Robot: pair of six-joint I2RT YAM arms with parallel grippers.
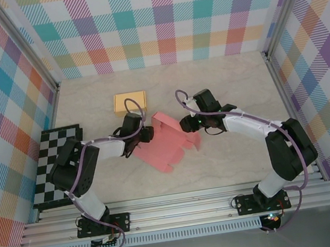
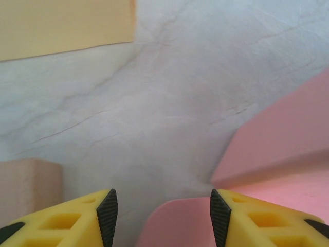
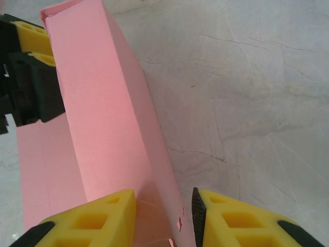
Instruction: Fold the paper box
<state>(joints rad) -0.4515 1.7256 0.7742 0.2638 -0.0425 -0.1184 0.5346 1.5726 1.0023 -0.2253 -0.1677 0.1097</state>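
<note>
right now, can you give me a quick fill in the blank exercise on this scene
1. The paper box lying flat between the arms is ___ in colour.
2. The left tool stands ___, with bare table showing between its fingers.
3. The checkerboard mat lies on the ___ side of the table.

Missing words: pink; open; left.

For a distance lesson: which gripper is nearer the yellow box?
Left. The left gripper hovers just short of the yellow box; the right gripper is farther right, across the pink box.
</note>
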